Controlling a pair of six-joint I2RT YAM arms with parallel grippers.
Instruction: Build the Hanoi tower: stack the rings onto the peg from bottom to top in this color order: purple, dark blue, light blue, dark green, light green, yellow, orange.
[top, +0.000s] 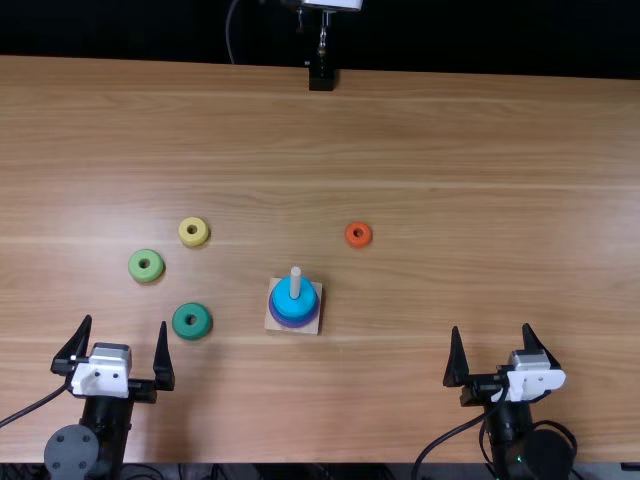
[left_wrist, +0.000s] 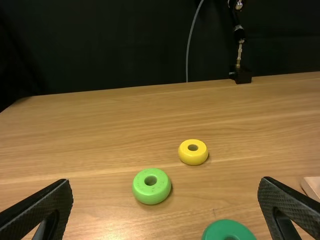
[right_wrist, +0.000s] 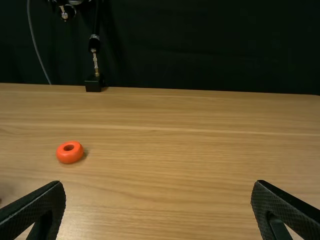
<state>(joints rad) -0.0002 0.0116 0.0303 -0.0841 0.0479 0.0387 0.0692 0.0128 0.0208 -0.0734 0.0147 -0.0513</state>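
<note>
In the top view my left gripper (top: 125, 352) stands open at the near left, and my right gripper (top: 495, 352) is open at the near right. The peg (top: 295, 283) holds the light blue ring (top: 287, 301) above the purple or dark blue ring (top: 284, 321); I cannot tell if both are there. Left of its base (top: 311, 326) lie the dark green ring (top: 192, 321), light green ring (top: 146, 266) and yellow ring (top: 193, 232). The orange ring (top: 358, 235) lies right of the peg. The left wrist view shows my left gripper (left_wrist: 165, 207); the right one, my right gripper (right_wrist: 157, 207).
A black stand foot (top: 321, 78) with a metal rod is at the table's far edge. The wooden table (top: 480, 180) extends around the rings, with dark cloth behind it. Cables run beside both arms.
</note>
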